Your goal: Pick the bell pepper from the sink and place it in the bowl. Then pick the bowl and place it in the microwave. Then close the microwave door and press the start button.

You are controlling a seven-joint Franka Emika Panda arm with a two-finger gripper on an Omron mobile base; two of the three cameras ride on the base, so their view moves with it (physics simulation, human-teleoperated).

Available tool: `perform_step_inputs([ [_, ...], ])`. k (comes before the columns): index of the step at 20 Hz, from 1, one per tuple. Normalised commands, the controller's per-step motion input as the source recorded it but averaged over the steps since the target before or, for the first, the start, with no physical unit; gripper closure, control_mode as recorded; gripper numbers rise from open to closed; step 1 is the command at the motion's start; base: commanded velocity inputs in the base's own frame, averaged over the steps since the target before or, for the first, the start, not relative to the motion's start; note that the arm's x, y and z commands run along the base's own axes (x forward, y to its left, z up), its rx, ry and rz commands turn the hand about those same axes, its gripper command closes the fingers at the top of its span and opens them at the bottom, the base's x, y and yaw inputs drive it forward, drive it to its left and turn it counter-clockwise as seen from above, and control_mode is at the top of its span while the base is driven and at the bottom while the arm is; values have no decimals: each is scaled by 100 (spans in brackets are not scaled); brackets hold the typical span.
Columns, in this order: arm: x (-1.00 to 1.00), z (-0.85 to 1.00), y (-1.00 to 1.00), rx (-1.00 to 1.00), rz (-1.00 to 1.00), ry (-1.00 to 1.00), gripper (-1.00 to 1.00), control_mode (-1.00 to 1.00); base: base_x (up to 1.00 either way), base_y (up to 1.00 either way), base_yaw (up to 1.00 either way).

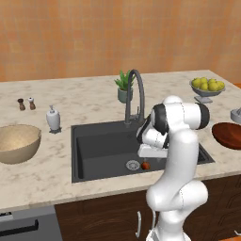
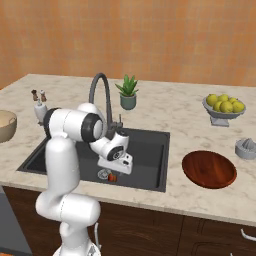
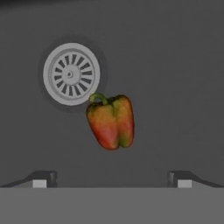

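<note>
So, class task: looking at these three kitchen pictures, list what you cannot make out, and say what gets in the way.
- Bowl: cut by the right edge, left base view.
- Pepper: too small for detail in that view.
- Sink: part of its floor hidden by the arm, right base view.
- End effector: just fingertips, hand view.

Marble counter (image 1: 84,106), orange wall behind. Centre: the sink (image 1: 101,148), black basin, steel drain (image 1: 132,164) near its front; the bell pepper (image 1: 146,165) lies just right of the drain. Arched grey faucet (image 1: 134,96) at the far rim, potted plant (image 1: 124,87) behind it. White arm (image 1: 181,155) bends over the basin's right half. Left: tan wooden bowl (image 1: 18,142), soap dispenser (image 1: 53,118), two small shakers (image 1: 26,103). Right: the bowl (image 1: 228,135), dark red-brown, at the frame edge; grey footed bowl of lemons (image 1: 207,87) farther back.
</note>
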Motion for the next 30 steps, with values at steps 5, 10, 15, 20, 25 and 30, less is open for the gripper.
perform_step_inputs([
  [5, 27, -34, 12, 0, 7, 0, -100, -100, 0, 0, 0],
  [10, 31, -25, 0, 0, 9, 0, -100, -100, 0, 0, 0],
  [15, 31, -20, -1, 0, 4, 0, -100, -100, 0, 0, 0],
  [20, 4, -17, 0, 0, 1, 0, -100, -100, 0, 0, 0],
  [25, 0, -18, 0, 0, 0, 0, -100, -100, 0, 0, 0],
  [30, 0, -30, 0, 0, 2, -1, 100, -100, 0, 0, 0],
])
